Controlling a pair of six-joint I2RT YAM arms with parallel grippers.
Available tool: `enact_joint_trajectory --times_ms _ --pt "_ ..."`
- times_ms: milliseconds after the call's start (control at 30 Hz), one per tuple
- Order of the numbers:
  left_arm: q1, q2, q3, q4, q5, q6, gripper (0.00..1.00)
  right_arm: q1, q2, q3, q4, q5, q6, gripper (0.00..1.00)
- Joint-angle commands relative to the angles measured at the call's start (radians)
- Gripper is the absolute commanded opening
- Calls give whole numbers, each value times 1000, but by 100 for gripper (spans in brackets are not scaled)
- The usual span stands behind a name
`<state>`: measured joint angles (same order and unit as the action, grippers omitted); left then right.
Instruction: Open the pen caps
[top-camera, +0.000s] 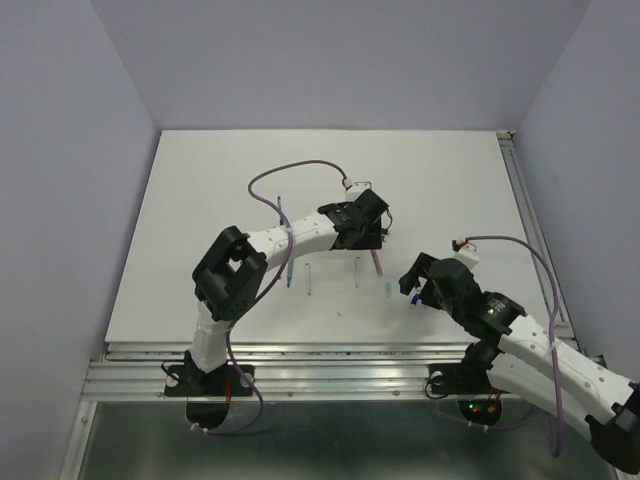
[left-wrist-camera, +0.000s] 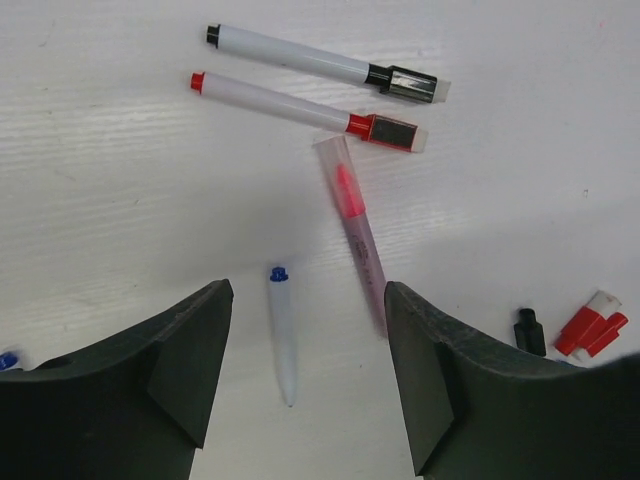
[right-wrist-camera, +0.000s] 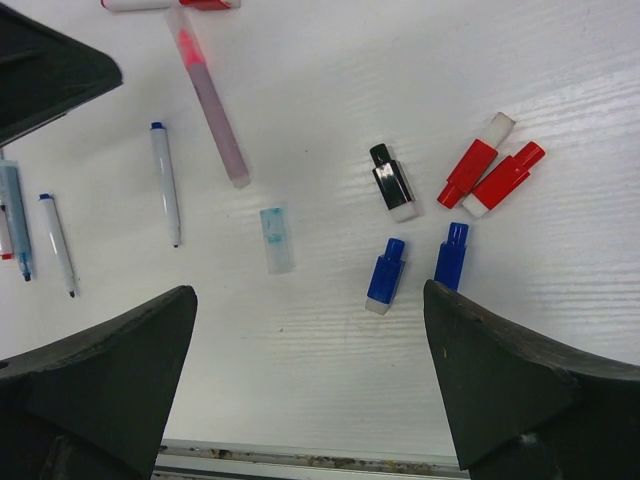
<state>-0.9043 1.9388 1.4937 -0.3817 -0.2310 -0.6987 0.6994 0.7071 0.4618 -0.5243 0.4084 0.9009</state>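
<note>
1. Walls (top-camera: 330, 60): plain pale lilac, closing the table in on three sides.
2. Table (top-camera: 200, 190): white, matt, faintly grained, with a metal rail (top-camera: 300, 355) along its near edge.
3. Left gripper (left-wrist-camera: 308, 300): jaws wide apart, nothing held, hanging over the table's middle.
4. Right gripper (right-wrist-camera: 308, 295): jaws fully spread and also empty, over the near right part.
5. Black marker (left-wrist-camera: 300, 57) and red marker (left-wrist-camera: 280, 100): side by side, well ahead of the left gripper, each with its fitted caps (left-wrist-camera: 405, 82) on. These look like work left.
6. Pink pen (left-wrist-camera: 358, 235): just ahead of the left gripper, toward its right side. Its tip is covered by a clear cap.
7. Blue pen (left-wrist-camera: 283, 335): capless, lying between the left jaws.
8. Loose caps, all ahead of the right gripper: red caps (right-wrist-camera: 475, 172), blue caps (right-wrist-camera: 385, 272), black cap (right-wrist-camera: 392, 182), clear cap (right-wrist-camera: 275, 240).
9. Step, as judged: between pens, with most caps off. The next move calls for one gripper on a marker's barrel, the other on its cap, then a straight pull apart.
</note>
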Motion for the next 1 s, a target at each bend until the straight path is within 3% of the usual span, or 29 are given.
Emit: enact_joint_trajectory --times_ms 0,333,967 --pt "-13 84 135 -37 18 18 72 -8 -49 -18 15 46 -5 100" --pt "-33 253 329 -137 -14 1 65 -8 -106 -41 30 58 -22 100" --pt "-41 396 439 -250 -99 -48 51 -8 -104 -46 38 67 -26 100"
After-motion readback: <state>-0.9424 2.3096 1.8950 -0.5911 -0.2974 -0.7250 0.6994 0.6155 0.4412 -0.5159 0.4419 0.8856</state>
